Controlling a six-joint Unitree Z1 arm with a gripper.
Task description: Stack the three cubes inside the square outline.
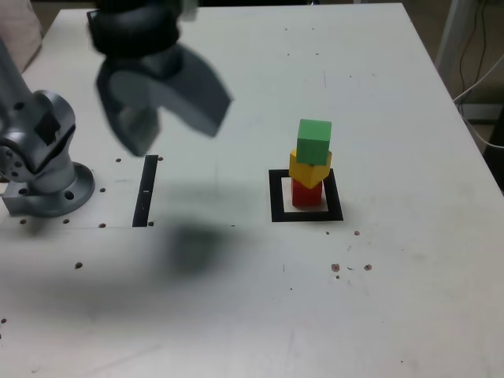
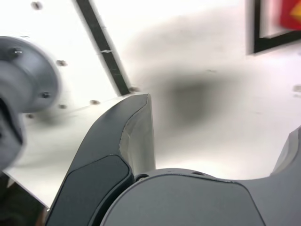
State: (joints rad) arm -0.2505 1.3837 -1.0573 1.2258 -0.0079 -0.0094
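Cubes stand in a stack of three right of centre in the exterior view: the red cube (image 1: 307,194) at the bottom, the yellow cube (image 1: 308,167) on it, and the green cube (image 1: 314,141) on top; the yellow one is turned at an angle to the red one and overhangs it a little, and the green one sits slightly toward the exterior view's right of the yellow one, so the column is not quite straight; the red cube rests on the pale centre of the square outline (image 1: 276,197), whose thick black frame shows on all four sides around the base; the white table (image 1: 394,299) carries small dark specks and screw holes; near the left of the frame a thin black strip (image 1: 145,193) lies on the table, and beside it, at the left edge, stands the grey arm base (image 1: 43,169); the gripper (image 1: 161,118) hangs blurred in the upper left of the exterior view, well apart from the stack, its two dark jaws spread wide with nothing between them; its shadow lies soft on the table below; in the wrist view one jaw fills the lower left, and a corner of the outline (image 2: 263,42) with a bit of red and yellow shows at the upper right.
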